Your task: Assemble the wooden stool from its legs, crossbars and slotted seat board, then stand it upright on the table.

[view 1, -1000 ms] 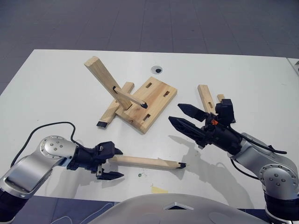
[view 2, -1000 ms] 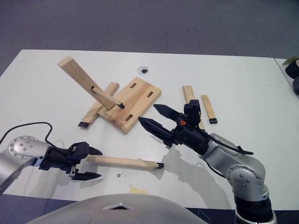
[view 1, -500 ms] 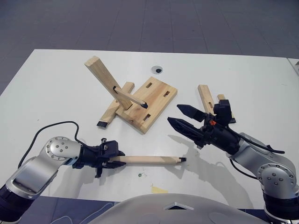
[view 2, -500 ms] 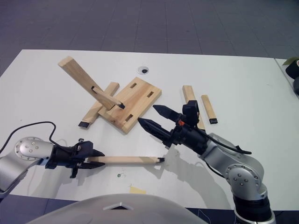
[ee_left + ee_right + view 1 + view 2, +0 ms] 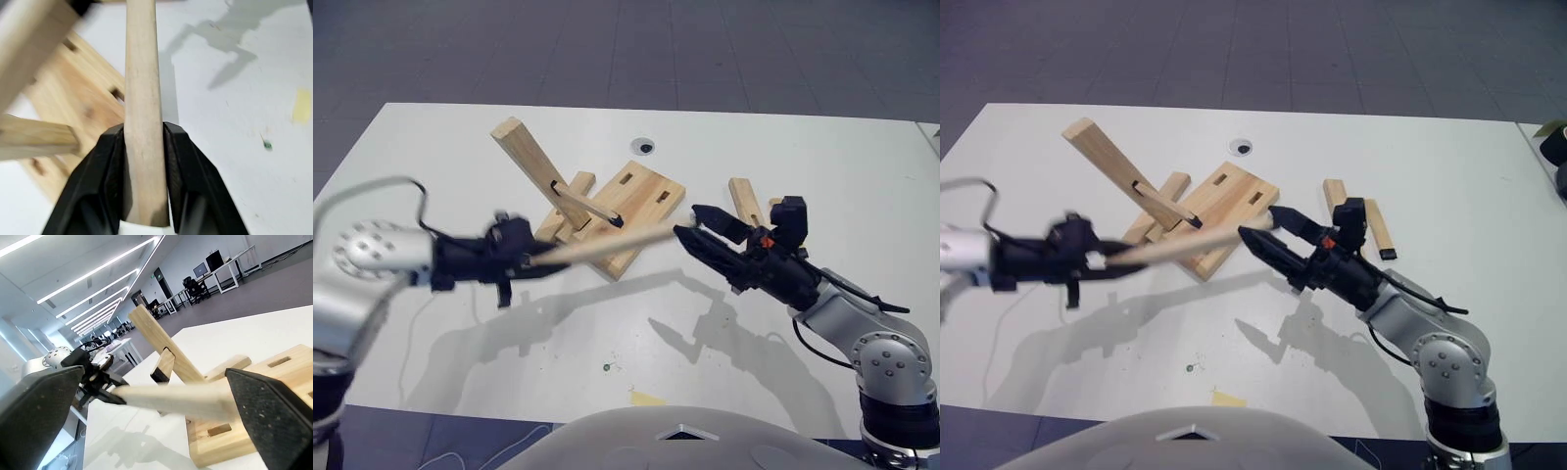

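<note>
One leg (image 5: 607, 245), far tip obscured at right hand (image 5: 687, 220).

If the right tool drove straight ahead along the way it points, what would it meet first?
The tip of the long pale wooden leg held in the left tool; it lies between the open jaws of the right tool. Beyond it sits the slotted wooden seat board, though depth is unclear.

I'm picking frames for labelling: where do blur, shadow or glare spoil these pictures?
Left eye view: the left gripper and its arm are smeared by motion; both arms cast shadows on the table. Left wrist view: the seat board behind the leg is blurred. Right wrist view: bright ceiling lights, no glare.
</note>
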